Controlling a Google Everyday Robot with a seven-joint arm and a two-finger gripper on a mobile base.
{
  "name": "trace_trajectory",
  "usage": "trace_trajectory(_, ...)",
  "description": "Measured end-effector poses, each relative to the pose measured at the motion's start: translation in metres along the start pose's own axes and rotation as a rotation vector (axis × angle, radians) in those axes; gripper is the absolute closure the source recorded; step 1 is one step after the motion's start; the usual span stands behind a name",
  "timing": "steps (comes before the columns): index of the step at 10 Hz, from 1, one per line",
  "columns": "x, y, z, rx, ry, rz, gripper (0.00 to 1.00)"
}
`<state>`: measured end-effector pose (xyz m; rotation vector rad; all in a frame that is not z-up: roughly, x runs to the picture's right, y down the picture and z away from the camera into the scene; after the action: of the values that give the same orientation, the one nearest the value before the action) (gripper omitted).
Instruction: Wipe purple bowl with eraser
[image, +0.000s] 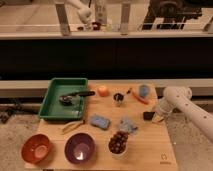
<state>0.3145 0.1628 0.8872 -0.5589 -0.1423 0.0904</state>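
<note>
Table (150, 150): tray (46, 104), purple bowl (80, 148), orange bowl (36, 148), eraser (148, 115) beside gripper (156, 118), right edge.

No legible text anywhere, including hand (153, 117) at right edge of table (148, 150)

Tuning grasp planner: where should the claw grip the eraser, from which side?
Probably across the narrow width of the eraser, from above: it is a small low block lying flat on the table, open on top. The claw sits beside it.
</note>
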Motion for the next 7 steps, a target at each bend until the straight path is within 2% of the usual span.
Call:
trace_trajectory(2, -0.014, 0.007, -0.027, 0.048, 0.043, -0.075, 1.00)
trace_trajectory(5, -0.067, 0.010, -0.087, 0.095, 0.111, -0.273, 1.00)
trace_trajectory(7, -0.114, 0.014, -0.101, 0.098, 0.139, -0.417, 1.00)
